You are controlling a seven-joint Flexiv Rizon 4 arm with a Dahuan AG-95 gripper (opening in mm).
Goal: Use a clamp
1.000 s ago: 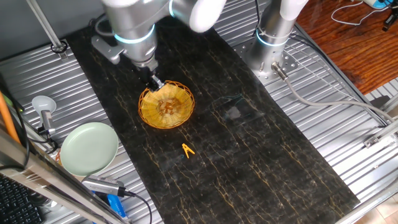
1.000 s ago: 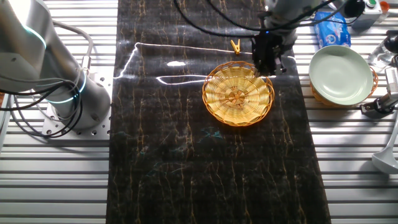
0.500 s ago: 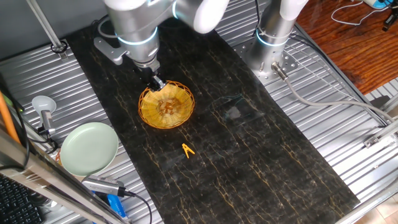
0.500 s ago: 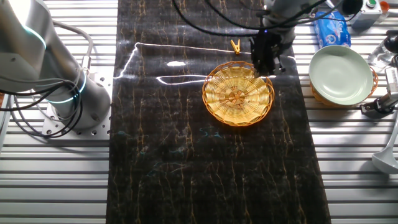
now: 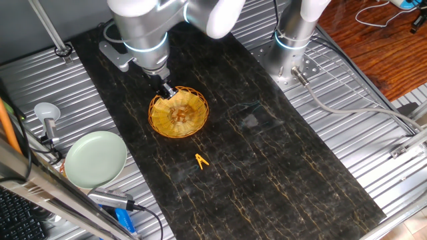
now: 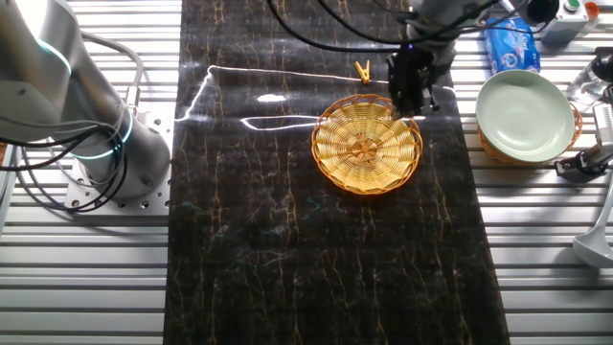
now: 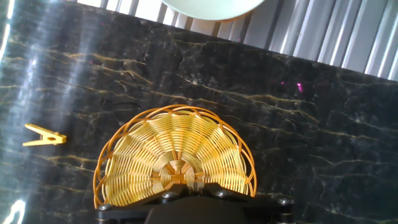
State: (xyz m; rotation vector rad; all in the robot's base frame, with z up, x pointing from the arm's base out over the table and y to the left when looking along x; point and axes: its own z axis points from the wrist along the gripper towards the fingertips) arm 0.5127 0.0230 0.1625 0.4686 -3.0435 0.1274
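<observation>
The clamp [image 5: 201, 161] is a tiny orange-yellow A-shaped clip lying alone on the dark marbled mat. It also shows in the other fixed view [image 6: 363, 71] and at the left of the hand view [image 7: 43, 137]. My gripper [image 5: 167, 91] hangs just over the rim of the round golden woven basket [image 5: 179, 113], a basket's width away from the clamp. In the other fixed view the gripper [image 6: 407, 103] is at the basket's [image 6: 367, 144] rim. In the hand view the black fingers [image 7: 180, 188] are together over the basket [image 7: 177, 155], and I see nothing between them.
A pale green plate [image 5: 95, 159] sits on another woven basket beside the mat; it also shows in the other fixed view [image 6: 527, 115]. A second arm's base [image 5: 293, 40] stands at the mat's far side. A blue packet [image 6: 508, 43] lies near the plate.
My gripper has stayed still at the basket's rim. The basket and the clamp have not moved.
</observation>
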